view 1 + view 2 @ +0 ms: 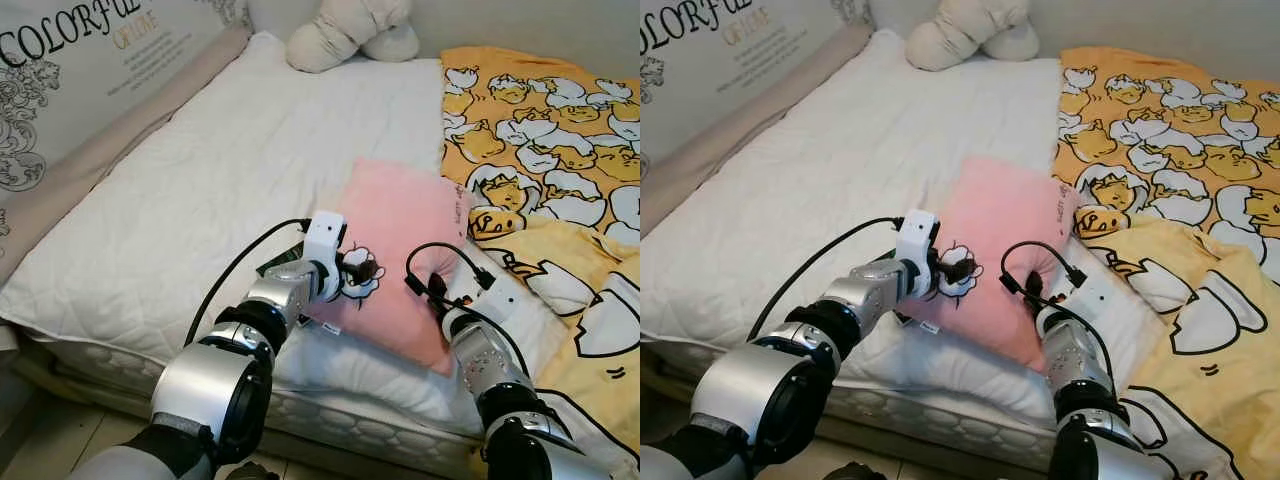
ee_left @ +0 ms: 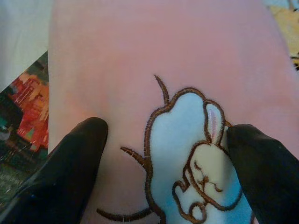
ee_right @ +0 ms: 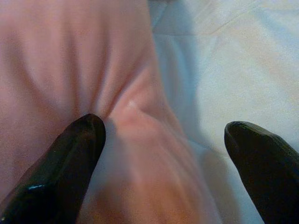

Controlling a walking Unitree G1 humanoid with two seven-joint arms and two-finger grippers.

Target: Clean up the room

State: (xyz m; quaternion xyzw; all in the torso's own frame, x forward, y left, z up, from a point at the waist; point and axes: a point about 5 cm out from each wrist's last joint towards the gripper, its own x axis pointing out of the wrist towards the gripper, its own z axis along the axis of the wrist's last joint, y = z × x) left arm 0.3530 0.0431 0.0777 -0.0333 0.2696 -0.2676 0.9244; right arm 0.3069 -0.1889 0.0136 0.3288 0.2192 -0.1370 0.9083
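A pink pillow (image 1: pixel 400 225) with an embroidered bunny patch (image 2: pixel 196 158) lies tilted on the white bed (image 1: pixel 180 210), near its front edge. My left gripper (image 1: pixel 358 270) hovers over the pillow's front left face beside the patch. It is open, and both black fingertips (image 2: pixel 70 172) are just above the fabric. My right gripper (image 1: pixel 428 288) is at the pillow's right edge, also open. One of its fingers (image 3: pixel 65 163) presses a crease into the pink fabric, and the other (image 3: pixel 264 163) hovers over the white sheet.
A yellow duvet (image 1: pixel 545 130) printed with egg cartoons covers the bed's right side and spills over the front. A cream plush toy (image 1: pixel 350 35) sits at the head of the bed. A colourful flat item (image 2: pixel 25 107) lies partly under the pillow's left edge. A lettered panel (image 1: pixel 70 70) runs along the left.
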